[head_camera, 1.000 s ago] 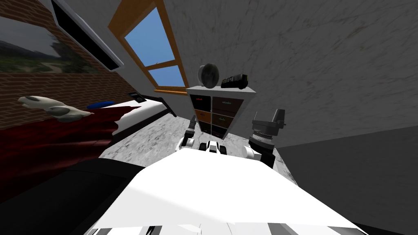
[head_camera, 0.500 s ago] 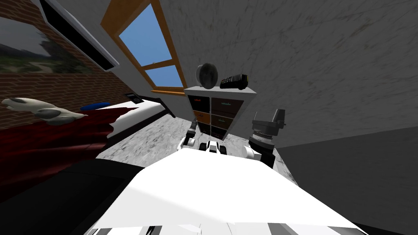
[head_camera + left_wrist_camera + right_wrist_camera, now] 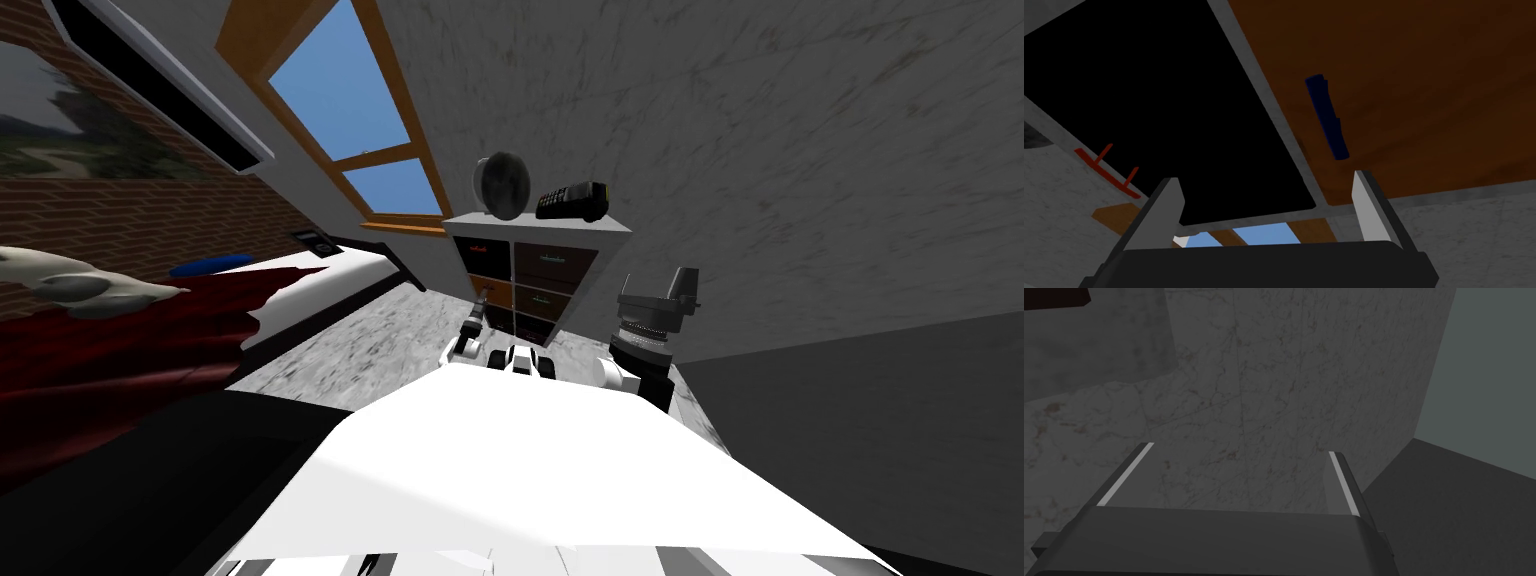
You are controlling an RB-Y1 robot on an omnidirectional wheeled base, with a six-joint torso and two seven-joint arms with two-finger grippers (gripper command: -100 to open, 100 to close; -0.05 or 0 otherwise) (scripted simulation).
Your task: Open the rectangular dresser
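Left end effector (image 3: 1265,177), fingers apart, hovers just short of the dark blue handle (image 3: 1326,117) on a brown drawer (image 3: 1424,100). Nothing is gripped and no drawer is pulled yet. The right end effector (image 3: 1239,449) is also apart. The dresser (image 3: 535,270) stands ahead against the wall.

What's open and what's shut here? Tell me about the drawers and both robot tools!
Left tool: open, holding nothing.
Right tool: open, holding nothing.
Brown drawer: shut, blue handle not gripped.
Black drawer: shut, red handle not gripped.
Dresser: all drawers look shut.
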